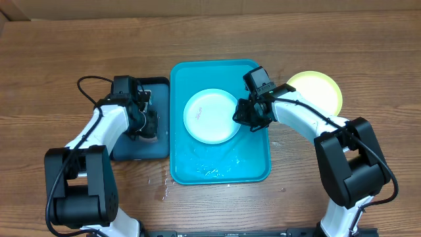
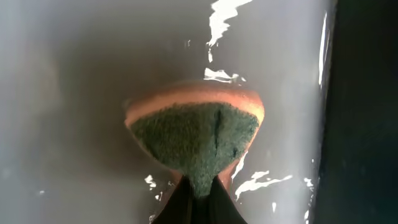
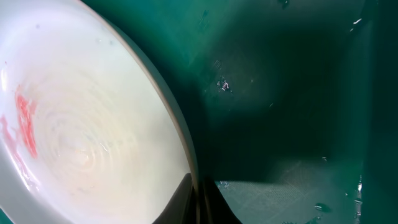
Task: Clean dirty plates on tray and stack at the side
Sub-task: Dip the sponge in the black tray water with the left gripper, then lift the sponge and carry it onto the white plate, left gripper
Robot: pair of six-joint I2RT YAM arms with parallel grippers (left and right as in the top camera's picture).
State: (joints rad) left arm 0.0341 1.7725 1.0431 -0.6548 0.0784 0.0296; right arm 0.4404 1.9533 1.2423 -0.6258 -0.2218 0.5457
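Observation:
A pale plate (image 1: pixel 210 116) with a small pink smear lies in the turquoise tray (image 1: pixel 253 168). My right gripper (image 1: pixel 241 113) is shut on its right rim; the right wrist view shows the rim (image 3: pixel 180 134) pinched between my fingers (image 3: pixel 198 199) and a pink smear on the plate's left. A yellow-green plate (image 1: pixel 316 89) lies on the table right of the tray. My left gripper (image 1: pixel 148 124) is over the dark tray (image 1: pixel 138 148), shut on a sponge (image 2: pixel 196 134) with a green pad and orange body, pressed on the wet tray surface. A third plate is not visible.
Water puddles and droplets sit on the turquoise tray's near half (image 1: pixel 214 168). A few drops lie on the wooden table (image 1: pixel 163 187) near the tray's front left corner.

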